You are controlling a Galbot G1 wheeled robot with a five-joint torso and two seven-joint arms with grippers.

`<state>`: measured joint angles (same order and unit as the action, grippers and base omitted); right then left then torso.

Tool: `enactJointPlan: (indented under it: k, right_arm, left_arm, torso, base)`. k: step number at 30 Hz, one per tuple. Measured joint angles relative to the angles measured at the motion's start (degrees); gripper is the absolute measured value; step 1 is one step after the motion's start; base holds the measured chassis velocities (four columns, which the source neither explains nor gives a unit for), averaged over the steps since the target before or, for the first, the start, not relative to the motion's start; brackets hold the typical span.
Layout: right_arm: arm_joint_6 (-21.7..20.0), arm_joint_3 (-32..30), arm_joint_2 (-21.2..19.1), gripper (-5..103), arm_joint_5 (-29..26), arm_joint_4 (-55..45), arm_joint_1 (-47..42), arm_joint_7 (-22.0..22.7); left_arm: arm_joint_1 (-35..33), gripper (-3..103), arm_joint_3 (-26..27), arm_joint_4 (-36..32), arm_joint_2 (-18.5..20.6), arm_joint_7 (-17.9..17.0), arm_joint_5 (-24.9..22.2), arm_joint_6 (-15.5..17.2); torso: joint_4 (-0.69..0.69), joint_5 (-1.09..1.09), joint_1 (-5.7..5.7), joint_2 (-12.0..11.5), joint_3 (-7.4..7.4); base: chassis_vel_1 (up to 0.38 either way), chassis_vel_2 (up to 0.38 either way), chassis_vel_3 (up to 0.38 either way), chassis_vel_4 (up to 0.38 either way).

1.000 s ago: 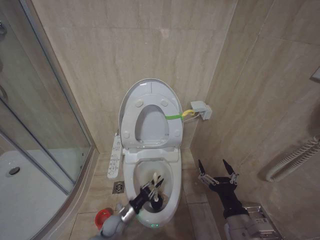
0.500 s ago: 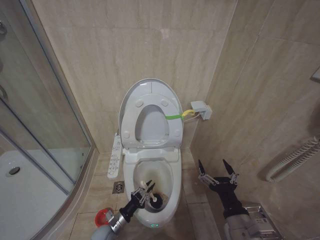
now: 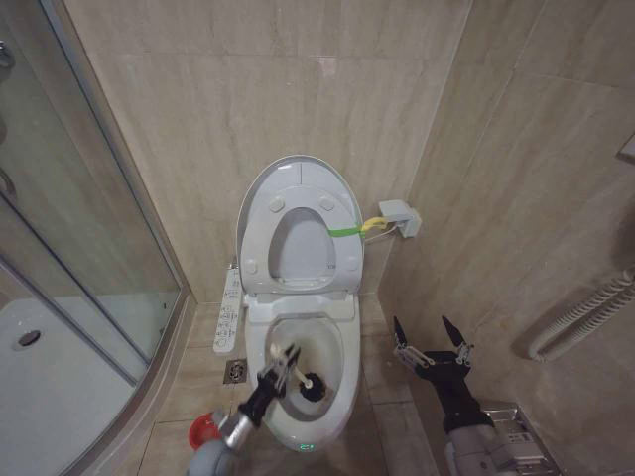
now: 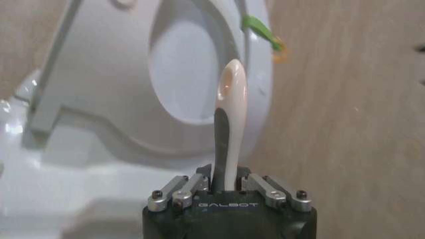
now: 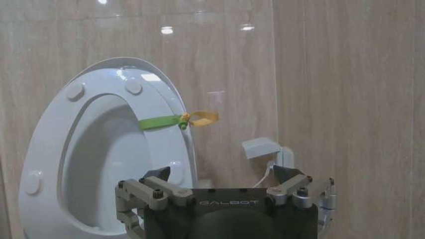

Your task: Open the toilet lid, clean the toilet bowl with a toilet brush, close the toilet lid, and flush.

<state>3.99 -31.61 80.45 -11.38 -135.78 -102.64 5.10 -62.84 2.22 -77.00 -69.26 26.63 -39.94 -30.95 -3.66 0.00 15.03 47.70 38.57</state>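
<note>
The left end effector (image 3: 282,369) swung the toilet brush (image 3: 306,384) leftward — handle leaning left now.

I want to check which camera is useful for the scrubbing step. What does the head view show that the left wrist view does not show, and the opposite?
The head view shows the toilet bowl with the dark brush head inside it, the red holder cup on the floor, and the open right gripper beside the toilet. The left wrist view shows closely how the left gripper clamps the toilet brush handle. Both show the raised toilet lid and the seat's green band.
</note>
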Motion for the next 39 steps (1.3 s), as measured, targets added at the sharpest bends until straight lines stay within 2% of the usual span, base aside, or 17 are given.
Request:
enactJointPlan:
  k: [4, 10, 19, 27, 32, 39]
  right_arm:
    - [0.0, 0.0, 0.0, 100, 0.0, 0.0, 0.0, 0.0]
    - [0.0, 0.0, 0.0, 100, 0.0, 0.0, 0.0, 0.0]
    - [0.0, 0.0, 0.0, 100, 0.0, 0.0, 0.0, 0.0]
    - [0.0, 0.0, 0.0, 100, 0.0, 0.0, 0.0, 0.0]
    - [0.0, 0.0, 0.0, 100, 0.0, 0.0, 0.0, 0.0]
    - [0.0, 0.0, 0.0, 100, 0.0, 0.0, 0.0, 0.0]
  left_arm:
    - [3.37, 22, -0.82, 0.49, -0.36, -1.62, -3.37, 1.01]
    - [3.75, 22, -2.41, 0.98, -1.47, -1.69, -3.71, 1.12]
    - [7.29, 22, -5.71, 6.7, -5.12, -0.36, -1.96, 0.62]
    - [8.1, 22, -6.19, 12.3, -5.71, 2.13, 1.24, -1.35]
    - [9.06, 22, -6.1, 11.23, -4.96, 2.26, 2.43, -1.4]
    - [10.36, 22, -7.24, 7.89, -5.23, 1.65, 1.04, -0.81]
  torso:
    - [0.01, 0.01, 0.01, 0.0, 0.0]
    - [0.03, 0.0, 0.01, 0.0, 0.0]
    - [0.01, 0.01, 0.01, 0.0, 0.0]
    - [0.03, 0.02, 0.0, 0.01, -0.02]
    - [0.02, 0.01, 0.0, 0.01, 0.0]
    - [0.0, 0.0, 0.0, 0.01, 0.0]
  base:
    - [0.0, 0.0, 0.0, 0.0]
    - [0.0, 0.0, 0.0, 0.0]
    - [0.0, 0.0, 0.0, 0.0]
    - [0.0, 0.0, 0.0, 0.0]
    - [0.0, 0.0, 0.0, 0.0]
    - [0.0, 0.0, 0.0, 0.0]
